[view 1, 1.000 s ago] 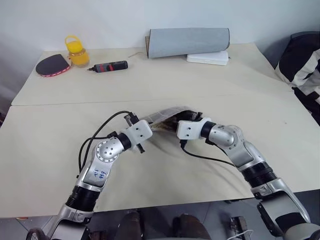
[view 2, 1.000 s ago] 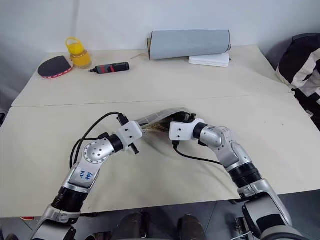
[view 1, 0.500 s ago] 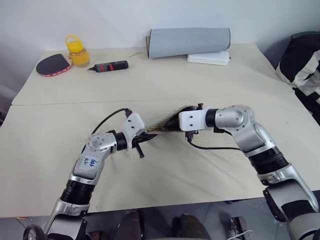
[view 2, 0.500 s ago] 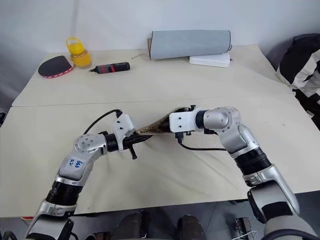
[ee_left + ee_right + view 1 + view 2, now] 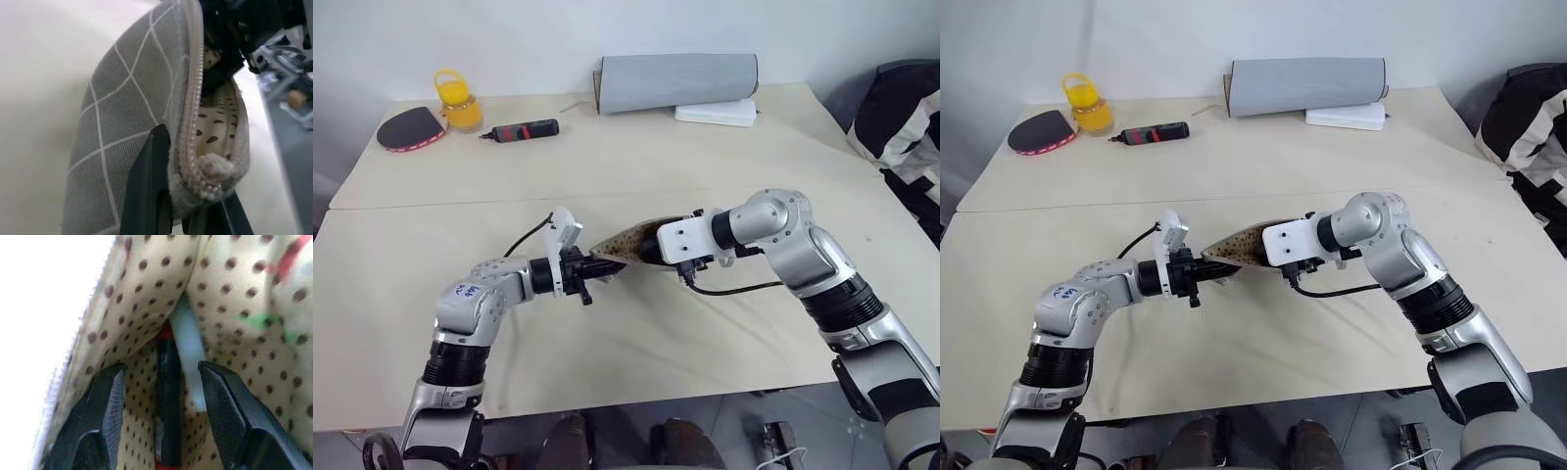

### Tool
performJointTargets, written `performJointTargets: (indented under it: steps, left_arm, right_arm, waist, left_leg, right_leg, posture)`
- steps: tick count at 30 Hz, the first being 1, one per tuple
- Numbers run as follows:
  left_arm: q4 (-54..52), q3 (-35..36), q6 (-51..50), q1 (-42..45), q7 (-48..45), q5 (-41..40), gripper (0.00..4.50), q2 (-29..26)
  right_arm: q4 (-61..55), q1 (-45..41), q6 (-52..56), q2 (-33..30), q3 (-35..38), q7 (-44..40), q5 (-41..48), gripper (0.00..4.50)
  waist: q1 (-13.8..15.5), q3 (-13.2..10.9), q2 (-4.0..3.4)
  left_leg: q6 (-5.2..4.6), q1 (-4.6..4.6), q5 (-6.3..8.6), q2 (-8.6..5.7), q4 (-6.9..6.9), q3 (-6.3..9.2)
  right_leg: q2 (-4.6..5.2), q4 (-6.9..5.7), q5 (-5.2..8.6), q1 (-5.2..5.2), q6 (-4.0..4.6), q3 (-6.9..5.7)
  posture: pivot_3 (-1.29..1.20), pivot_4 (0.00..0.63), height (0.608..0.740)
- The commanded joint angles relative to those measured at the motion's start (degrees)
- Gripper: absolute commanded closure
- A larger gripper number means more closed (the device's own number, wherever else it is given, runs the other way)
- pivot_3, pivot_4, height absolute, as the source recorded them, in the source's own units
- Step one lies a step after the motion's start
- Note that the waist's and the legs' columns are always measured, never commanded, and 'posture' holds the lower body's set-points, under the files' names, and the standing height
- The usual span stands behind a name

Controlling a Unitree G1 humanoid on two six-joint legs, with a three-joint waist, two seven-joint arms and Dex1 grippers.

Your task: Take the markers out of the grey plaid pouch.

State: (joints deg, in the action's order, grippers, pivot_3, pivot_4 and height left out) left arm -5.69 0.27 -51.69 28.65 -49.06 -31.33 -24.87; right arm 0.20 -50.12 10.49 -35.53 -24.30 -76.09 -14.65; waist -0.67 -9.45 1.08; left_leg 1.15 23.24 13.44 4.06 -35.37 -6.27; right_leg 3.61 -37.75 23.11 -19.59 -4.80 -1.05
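Held off the counter (image 5: 636, 372) as it was a second ago, the grey plaid pouch (image 5: 625, 245) now hangs tilted between both arms, mouth toward the right one. Left gripper (image 5: 178, 215) has its fingers (image 5: 146, 196) clamped on the pouch's zipper end. Right gripper (image 5: 161, 396) reaches inside the dotted tan lining, its fingers (image 5: 100, 411) parted around two markers (image 5: 168, 406), one dark with red ends, one pale, neither pinched.

Two cream tables (image 5: 724, 147) are set edge to edge against a plain white wall (image 5: 509, 39). A black-and-white striped cushion (image 5: 901, 117) is seen at three o'clock, with grey floor (image 5: 705, 431) glimpsed at six.
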Motion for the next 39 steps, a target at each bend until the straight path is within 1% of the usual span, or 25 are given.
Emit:
performJointTargets:
  steps: [1, 5, 7, 12, 15, 19, 24, 27, 31, 36, 39]
  left_arm:
    - [-3.0, -0.4, -1.5, 1.2, -2.8, -3.6, 4.50, -1.0]
    - [-2.0, 2.3, -6.2, 2.2, -0.9, -8.0, 4.50, 0.7]
    - [-0.3, -0.6, -2.9, 1.2, 0.1, -3.7, 4.50, 0.0]
    - [1.9, -3.3, 2.9, 0.0, 2.4, 0.6, 4.50, 0.9]
    - [2.3, -3.6, 4.7, -0.6, 3.0, 1.3, 4.50, 1.5]
    - [0.9, -4.1, 5.0, -1.6, 3.9, 1.2, 4.50, 2.4]
    - [0.2, -4.4, 6.0, -2.4, 4.7, 1.5, 4.50, 2.8]
    - [0.1, -4.1, 6.4, -2.4, 5.5, 1.4, 4.50, 3.3]
    - [0.2, -4.3, 6.7, -2.5, 6.3, 1.7, 4.50, 3.7]
    - [-0.4, -4.2, 6.7, -2.9, 6.7, 1.6, 4.50, 3.6]
    - [-0.8, -4.1, 6.7, -3.0, 7.2, 1.7, 4.50, 3.5]
  right_arm:
    - [-5.0, -0.7, 3.8, -3.0, 1.2, -4.8, 3.0, 2.06]
    - [-8.8, -1.0, 8.9, -5.0, 1.4, -8.3, 6.4, 2.06]
    - [-6.2, -0.7, 7.4, -4.6, -0.6, -6.1, 4.0, 2.06]
    - [0.7, -1.0, 2.4, -2.5, -3.1, 0.6, -0.9, 2.06]
    - [1.3, -1.2, 2.3, -1.8, -2.7, 1.1, -0.6, 2.06]
    - [2.6, -0.6, -0.4, -1.6, -3.9, 2.2, -2.2, 2.06]
    - [2.1, -0.2, 0.5, -0.9, -3.1, 2.2, -0.9, 2.06]
    - [1.7, -0.4, 0.3, -0.7, -2.6, 2.8, -0.7, 2.65]
    - [1.6, -0.1, 0.1, -0.8, -2.3, 3.3, -0.5, 4.03]
    - [0.5, 0.2, 0.0, -1.3, -1.1, 3.7, 0.5, 4.07]
    - [-2.0, -0.2, 1.3, -1.9, 1.0, 2.8, 2.4, 4.07]
  waist:
    - [0.2, 0.0, 0.00]
    - [0.4, 0.0, 0.02]
    - [0.3, 0.0, 0.02]
    - [0.2, 0.0, 0.03]
    - [0.4, 0.0, 0.03]
    - [0.4, 0.0, 0.03]
    - [0.3, 0.0, 0.03]
    - [0.4, 0.0, 0.03]
    - [0.4, 0.0, 0.03]
    - [0.4, 0.0, 0.03]
    - [0.4, 0.0, 0.03]
  left_leg:
    - [0.00, 0.00, 0.00, -0.01, 0.00, 0.00]
    - [0.00, 0.00, 0.00, 0.00, -0.04, 0.01]
    - [0.01, -0.01, 0.01, 0.00, -0.05, 0.01]
    - [0.01, -0.03, 0.01, 0.00, -0.17, -0.03]
    - [0.01, -0.03, 0.01, 0.00, -0.25, -0.04]
    - [0.01, -0.03, 0.01, 0.00, -0.23, -0.03]
    - [0.01, -0.03, 0.01, 0.02, -0.22, -0.03]
    - [0.01, -0.03, 0.01, 0.02, -0.22, -0.03]
    - [0.00, -0.03, 0.02, 0.00, -0.23, -0.03]
    - [0.00, -0.02, 0.02, 0.01, -0.22, -0.03]
    - [0.00, -0.02, 0.02, 0.01, -0.22, -0.03]
  right_leg:
    - [0.01, 0.01, 0.00, 0.01, 0.00, 0.00]
    - [0.01, 0.05, 0.00, 0.02, 0.00, 0.01]
    - [0.01, 0.09, 0.00, 0.02, 0.00, 0.02]
    - [-0.02, 0.19, 0.00, 0.02, 0.00, 0.05]
    - [-0.01, 0.15, 0.00, 0.01, 0.00, 0.07]
    - [0.00, 0.13, 0.00, 0.03, 0.00, 0.08]
    - [-0.01, 0.11, 0.00, 0.02, 0.00, 0.08]
    - [-0.01, 0.10, 0.00, 0.02, 0.00, 0.08]
    - [0.02, 0.11, 0.00, 0.03, 0.00, 0.08]
    - [0.00, 0.10, 0.00, 0.02, 0.00, 0.08]
    - [0.01, 0.11, 0.00, 0.02, 0.00, 0.08]
  posture:
    - [0.00, 0.150, 0.740]
    - [0.00, 0.150, 0.740]
    - [0.00, 0.150, 0.740]
    - [0.00, 0.150, 0.740]
    - [0.00, 0.150, 0.740]
    - [0.00, 0.150, 0.740]
    - [0.00, 0.150, 0.740]
    - [0.00, 0.150, 0.740]
    - [0.00, 0.150, 0.740]
    - [0.00, 0.150, 0.740]
    - [0.00, 0.150, 0.740]
